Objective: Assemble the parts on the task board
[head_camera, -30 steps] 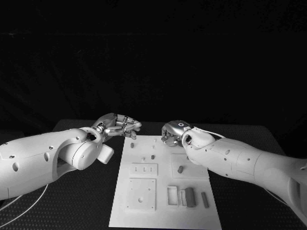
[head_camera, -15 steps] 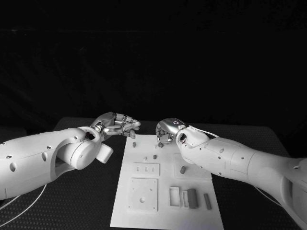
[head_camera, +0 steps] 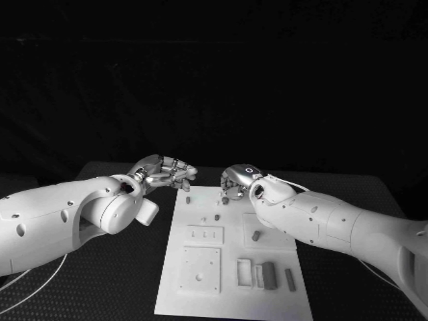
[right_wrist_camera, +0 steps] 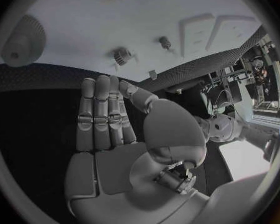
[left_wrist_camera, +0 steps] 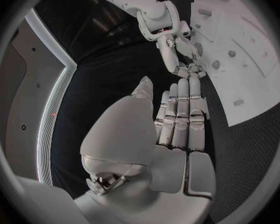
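The flat white rectangular task board (head_camera: 235,267) lies lengthwise on the black counter (head_camera: 127,281), its far edge just beneath both hands and its near edge close to the bottom of the head view; a broad strip of bare counter runs along its left long edge, while the right long edge is covered by the right arm only in its far part.

The silver left hand (head_camera: 166,173) hovers at the board's far left corner, its fingers (left_wrist_camera: 189,109) straight and pressed side by side, holding nothing; the silver right hand (head_camera: 241,182) hangs over the far edge near the middle, its fingers (right_wrist_camera: 101,112) likewise straight and close together, empty; the two hands are near each other but apart.

On the board I count four small dark peg-like parts (head_camera: 217,217) in the far half; nearer lie two raised white square plates (head_camera: 200,269) and two grey bars (head_camera: 268,275) beside two open white boxes.
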`<control>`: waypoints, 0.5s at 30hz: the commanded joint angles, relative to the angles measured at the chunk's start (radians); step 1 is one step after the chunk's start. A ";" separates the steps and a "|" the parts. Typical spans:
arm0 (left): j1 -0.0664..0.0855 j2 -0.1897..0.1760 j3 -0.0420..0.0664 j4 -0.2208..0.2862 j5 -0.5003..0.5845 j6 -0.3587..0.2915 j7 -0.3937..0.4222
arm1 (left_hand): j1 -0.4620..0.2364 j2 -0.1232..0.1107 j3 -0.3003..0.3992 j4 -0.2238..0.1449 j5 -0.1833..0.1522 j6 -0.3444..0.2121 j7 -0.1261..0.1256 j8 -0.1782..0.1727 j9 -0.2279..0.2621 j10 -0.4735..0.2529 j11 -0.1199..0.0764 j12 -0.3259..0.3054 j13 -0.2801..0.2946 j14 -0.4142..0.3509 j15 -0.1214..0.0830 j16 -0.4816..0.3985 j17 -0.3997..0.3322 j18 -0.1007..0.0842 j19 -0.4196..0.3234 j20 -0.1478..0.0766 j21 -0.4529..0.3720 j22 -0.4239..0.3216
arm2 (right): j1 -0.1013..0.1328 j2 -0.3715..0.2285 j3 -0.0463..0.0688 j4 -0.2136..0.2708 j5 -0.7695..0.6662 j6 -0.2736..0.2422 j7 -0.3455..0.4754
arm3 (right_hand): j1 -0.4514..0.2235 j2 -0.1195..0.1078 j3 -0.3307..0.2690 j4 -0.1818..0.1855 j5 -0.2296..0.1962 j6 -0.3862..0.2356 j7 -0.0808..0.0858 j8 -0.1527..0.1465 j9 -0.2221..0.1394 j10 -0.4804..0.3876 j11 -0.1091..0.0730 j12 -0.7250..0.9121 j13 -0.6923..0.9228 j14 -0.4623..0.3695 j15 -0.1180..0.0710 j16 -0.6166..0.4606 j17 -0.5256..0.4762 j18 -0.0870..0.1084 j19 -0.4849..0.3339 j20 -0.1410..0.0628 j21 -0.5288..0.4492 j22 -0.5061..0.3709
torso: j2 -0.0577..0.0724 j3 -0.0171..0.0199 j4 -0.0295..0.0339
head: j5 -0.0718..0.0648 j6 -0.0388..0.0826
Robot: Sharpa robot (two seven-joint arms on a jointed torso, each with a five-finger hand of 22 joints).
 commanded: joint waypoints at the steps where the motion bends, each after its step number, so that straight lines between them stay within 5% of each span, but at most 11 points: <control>1: 0.002 0.000 0.001 -0.001 -0.003 -0.002 0.013 | 0.002 -0.004 0.004 0.000 0.004 0.001 0.005 -0.004 0.002 0.004 0.002 -0.006 0.002 0.000 0.006 -0.005 0.001 0.013 -0.001 -0.008 -0.004 0.002 | 0.000 -0.009 0.000 0.011 0.006 0.020 -0.002 | -0.003 0.002 0.008 0.000 0.005 0.000 0.008 -0.005 0.000 0.005 0.000 0.001 0.002 0.008 0.001 0.004 0.001 0.015 0.003 0.001 0.005 0.025 | 0.000 0.0000 -0.0007 | -0.001 0.002; 15: 0.002 -0.004 0.000 -0.008 -0.003 -0.002 0.013 | 0.002 -0.004 0.003 -0.001 0.004 0.001 0.005 -0.005 0.002 0.005 0.002 -0.007 0.003 0.000 0.006 -0.006 0.002 0.011 -0.001 -0.009 -0.005 0.002 | 0.000 -0.043 -0.002 0.048 -0.013 0.092 0.044 | -0.005 -0.082 -0.008 0.004 0.004 -0.063 0.034 -0.042 0.003 -0.040 0.020 -0.029 0.016 -0.026 0.018 -0.013 -0.008 0.015 -0.035 0.016 0.001 0.023 | 0.001 -0.0001 -0.0011 | -0.002 0.006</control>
